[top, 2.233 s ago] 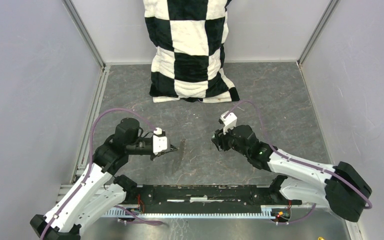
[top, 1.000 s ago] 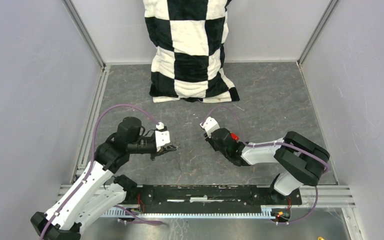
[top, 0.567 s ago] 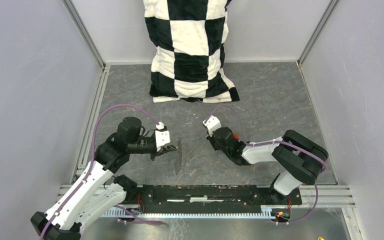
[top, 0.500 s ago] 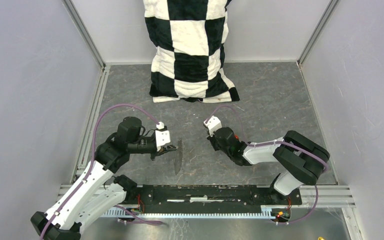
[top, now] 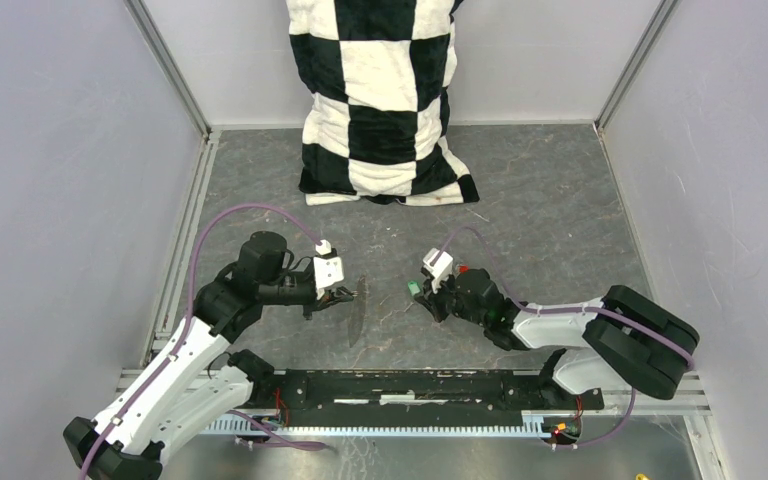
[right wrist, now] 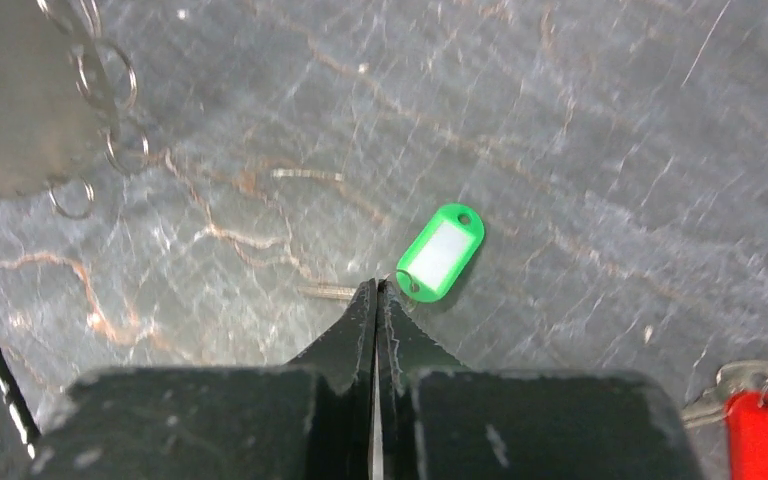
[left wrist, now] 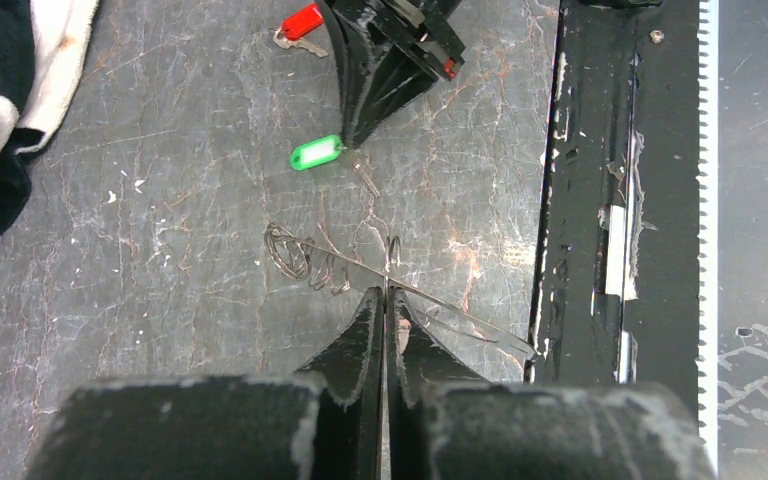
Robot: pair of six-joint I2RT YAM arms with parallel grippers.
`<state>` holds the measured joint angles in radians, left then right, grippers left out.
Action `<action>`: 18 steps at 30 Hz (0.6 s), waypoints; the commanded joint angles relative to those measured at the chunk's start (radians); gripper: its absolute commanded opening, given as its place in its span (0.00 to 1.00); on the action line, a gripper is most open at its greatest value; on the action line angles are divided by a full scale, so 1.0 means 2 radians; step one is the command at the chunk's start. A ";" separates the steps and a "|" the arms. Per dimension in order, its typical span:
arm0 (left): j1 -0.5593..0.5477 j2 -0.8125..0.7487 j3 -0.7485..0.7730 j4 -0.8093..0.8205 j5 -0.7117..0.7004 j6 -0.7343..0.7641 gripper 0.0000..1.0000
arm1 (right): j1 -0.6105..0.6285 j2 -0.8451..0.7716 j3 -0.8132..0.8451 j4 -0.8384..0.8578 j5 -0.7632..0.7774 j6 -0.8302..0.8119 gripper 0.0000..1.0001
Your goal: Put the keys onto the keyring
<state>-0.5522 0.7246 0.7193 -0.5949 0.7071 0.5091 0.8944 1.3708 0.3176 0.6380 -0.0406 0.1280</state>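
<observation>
Left gripper (left wrist: 385, 300): clamped tight on keyring (left wrist: 450, 309) plate.
Right gripper (right wrist: 377, 290): closed, nipping green key (right wrist: 441, 250) by its ring.
Handling: light, slippery; pinch the head.

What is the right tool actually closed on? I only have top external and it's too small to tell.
Observer: In the right wrist view, the right tool is shut, with its tips right at the ring end of the green key. I can't tell whether it's gripped.
Operator: Red one?
Observer: The red key lies on the table, apart from that tool, with its metal blade showing beside the head.
Operator: Left side?
Observer: In the left wrist view, the left tool is shut on the thin plate of the keyring, with small links at one end.
</observation>
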 commanded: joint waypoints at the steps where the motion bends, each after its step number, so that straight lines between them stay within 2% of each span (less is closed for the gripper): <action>1: 0.000 -0.004 0.017 0.026 -0.001 -0.017 0.02 | -0.007 -0.016 -0.028 0.037 -0.029 0.024 0.00; 10: 0.000 -0.009 0.019 0.026 0.002 -0.022 0.02 | -0.017 -0.013 -0.045 0.042 -0.024 0.037 0.02; 13: 0.000 -0.011 0.018 0.025 0.006 -0.022 0.02 | -0.017 -0.015 -0.051 0.042 -0.023 0.046 0.18; 18: 0.000 -0.010 0.020 0.026 0.008 -0.021 0.02 | -0.018 -0.049 -0.053 0.028 -0.027 0.060 0.52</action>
<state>-0.5522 0.7147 0.7193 -0.5911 0.7078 0.5041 0.8627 1.3399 0.2176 0.6754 -0.0799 0.2207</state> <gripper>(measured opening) 0.035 0.444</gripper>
